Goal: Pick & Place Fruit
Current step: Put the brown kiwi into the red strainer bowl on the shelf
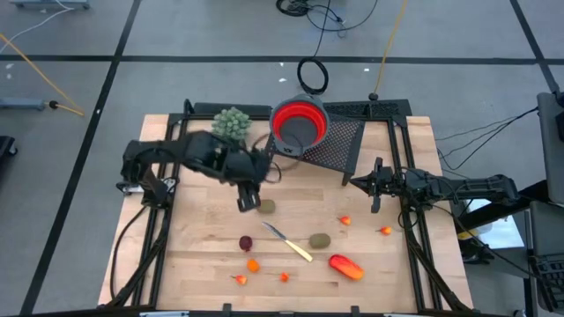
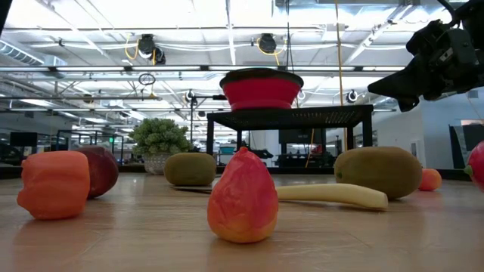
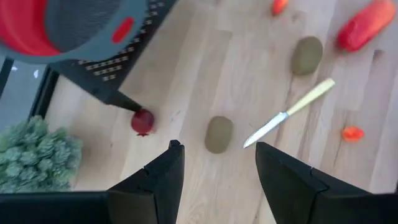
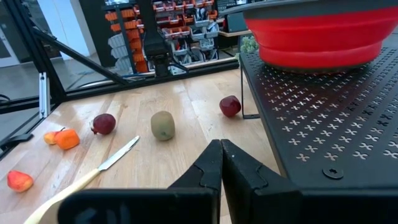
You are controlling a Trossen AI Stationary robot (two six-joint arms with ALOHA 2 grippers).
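Observation:
Toy fruit lies scattered on the wooden table. One brown kiwi [image 1: 266, 207] lies next to my left gripper [image 1: 247, 199], and in the left wrist view this kiwi [image 3: 219, 134] shows just ahead of the gap between the open fingers, untouched. A second kiwi [image 1: 319, 239], a dark red round piece [image 1: 246, 243], a long orange-red piece [image 1: 346, 266] and tiny orange bits [image 1: 253, 264] lie nearer the near edge. Another dark red piece [image 3: 142, 122] rests by the stand's leg. My right gripper [image 1: 377, 189] waits shut at the right, its fingers [image 4: 221, 158] held over the table beside the stand.
A slim knife with a pale handle [image 1: 287, 242] lies between the kiwis. The red bowl with a grey rim [image 1: 298, 123] sits on a black perforated stand [image 1: 339, 145] at the far side. A green plant [image 1: 231, 123] stands to its left.

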